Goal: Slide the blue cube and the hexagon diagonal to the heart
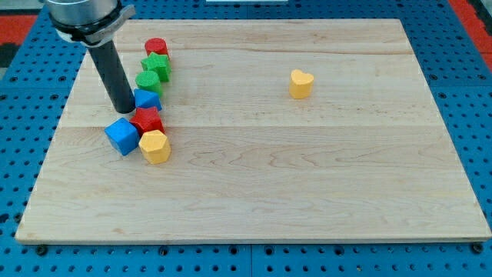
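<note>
The blue cube (121, 135) lies at the view's left on the wooden board (307, 169). The yellow hexagon (154, 146) touches it on its right. The yellow heart (300, 83) sits alone toward the view's upper right. My tip (123, 109) stands just above the blue cube, at the left side of the block cluster, close to a small blue block (147, 99).
A red star-like block (147, 120) sits between the small blue block and the hexagon. Above them lie a green round block (147, 79), a green star-like block (158, 65) and a red round block (156, 48). The board's left edge is near.
</note>
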